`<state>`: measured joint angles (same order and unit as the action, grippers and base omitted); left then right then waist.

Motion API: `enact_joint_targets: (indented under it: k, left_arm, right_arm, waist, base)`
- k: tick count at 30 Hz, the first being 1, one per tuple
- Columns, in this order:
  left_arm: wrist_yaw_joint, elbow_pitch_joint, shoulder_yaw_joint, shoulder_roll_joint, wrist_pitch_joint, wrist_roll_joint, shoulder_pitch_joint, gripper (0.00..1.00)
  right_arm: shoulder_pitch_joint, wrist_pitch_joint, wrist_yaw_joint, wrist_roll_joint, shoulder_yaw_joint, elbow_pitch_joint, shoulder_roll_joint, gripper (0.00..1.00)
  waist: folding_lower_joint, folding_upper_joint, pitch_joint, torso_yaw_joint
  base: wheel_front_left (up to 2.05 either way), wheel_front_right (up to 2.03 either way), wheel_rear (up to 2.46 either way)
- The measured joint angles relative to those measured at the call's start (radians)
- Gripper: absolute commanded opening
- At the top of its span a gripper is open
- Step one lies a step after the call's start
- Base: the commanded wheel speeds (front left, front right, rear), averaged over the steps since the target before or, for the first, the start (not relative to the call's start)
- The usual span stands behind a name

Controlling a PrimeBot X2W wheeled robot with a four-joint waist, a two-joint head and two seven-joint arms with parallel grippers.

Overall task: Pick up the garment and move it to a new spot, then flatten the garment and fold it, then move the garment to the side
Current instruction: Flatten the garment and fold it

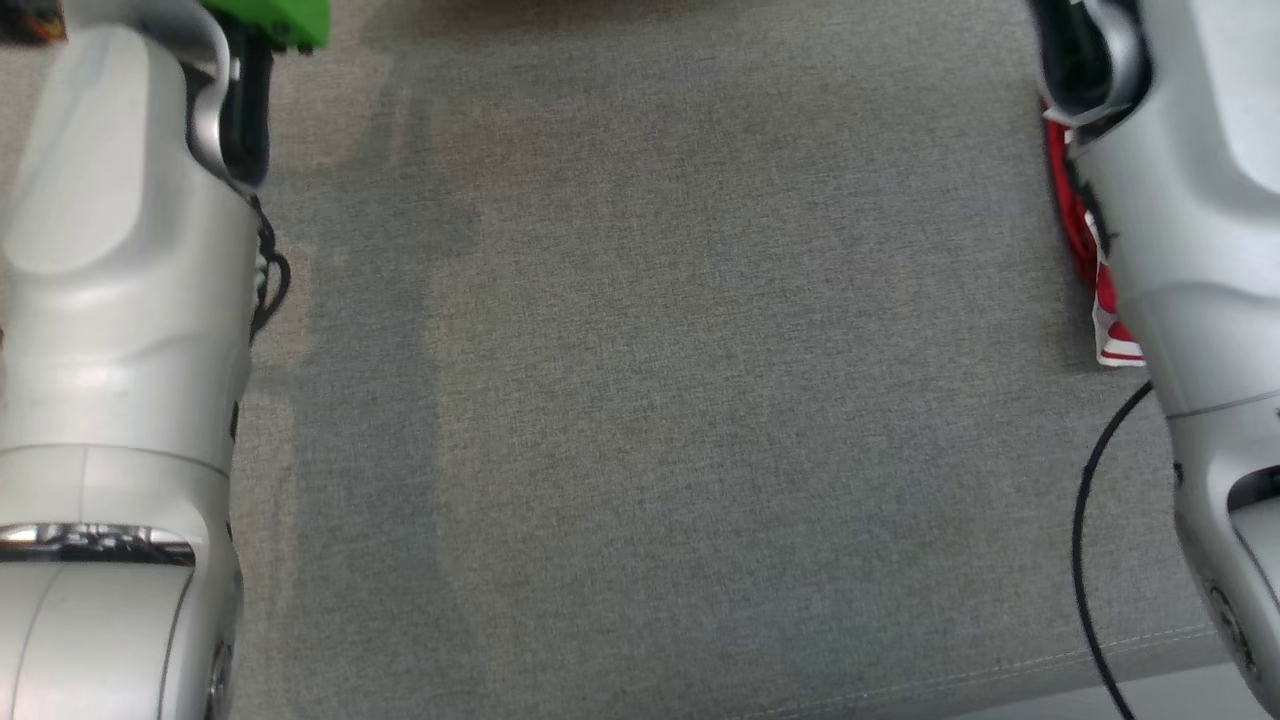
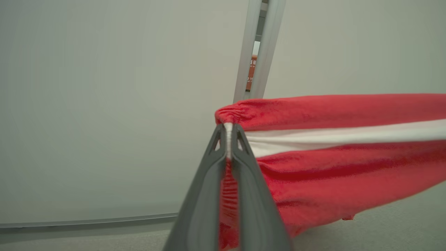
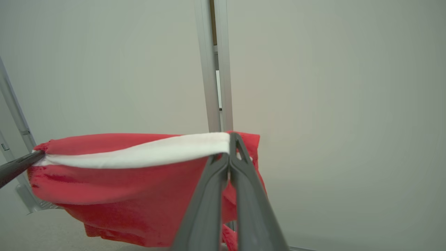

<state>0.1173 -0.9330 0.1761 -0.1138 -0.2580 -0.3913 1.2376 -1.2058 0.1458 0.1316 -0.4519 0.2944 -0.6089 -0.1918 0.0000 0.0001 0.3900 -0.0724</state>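
The garment (image 2: 331,150) is red cloth with a white band, stretched in the air between my two grippers. In the left wrist view my left gripper (image 2: 229,134) is shut on one end of the white band. In the right wrist view my right gripper (image 3: 230,146) is shut on the other end, and the cloth (image 3: 132,181) sags below the band; the left gripper's dark tip (image 3: 17,167) shows at the far left. In the head view a red and white strip of another cloth (image 1: 1100,290) peeks past my right forearm (image 1: 1190,230); my left forearm (image 1: 120,330) is at the left.
A grey fabric surface (image 1: 680,380) spreads below me, its front edge at the lower right. A black cable (image 1: 1085,560) hangs by the right arm. A green object (image 1: 285,22) sits at the top left. Pale wall panels with a metal post (image 3: 214,69) stand behind the garment.
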Motion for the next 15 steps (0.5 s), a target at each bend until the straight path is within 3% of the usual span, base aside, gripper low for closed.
enact_joint_targets:
  k: [4,8,13,15]
  left_arm:
    - [0.000,-0.126,-0.026,0.019,-0.003,-0.030,-0.101,0.00]
    - [0.001,-0.162,-0.044,0.044,-0.003,-0.040,-0.208,0.00]
    - [0.005,-0.080,-0.070,0.058,-0.004,-0.043,-0.364,0.00]
    - [0.006,-0.013,-0.091,0.064,-0.004,-0.044,-0.446,0.00]
  right_arm:
    - [0.049,0.049,0.000,-0.048,0.100,-0.167,0.049,0.00]
    - [0.140,0.087,0.000,-0.111,0.178,-0.264,0.068,0.00]
    - [0.285,0.112,0.000,-0.183,0.223,-0.239,0.042,0.00]
    - [0.367,0.113,0.000,-0.192,0.206,-0.161,0.014,0.00]
  waist:
    - [0.0000,0.0000,0.014,-0.005]
    - [0.0000,-0.0001,0.025,0.007]
    - [0.0000,0.0000,0.016,0.026]
    - [0.0000,0.0000,0.002,0.029]
  base:
    - [0.00,0.00,0.00]
    - [0.00,0.00,0.00]
    - [0.00,0.00,0.00]
    - [0.00,0.00,0.00]
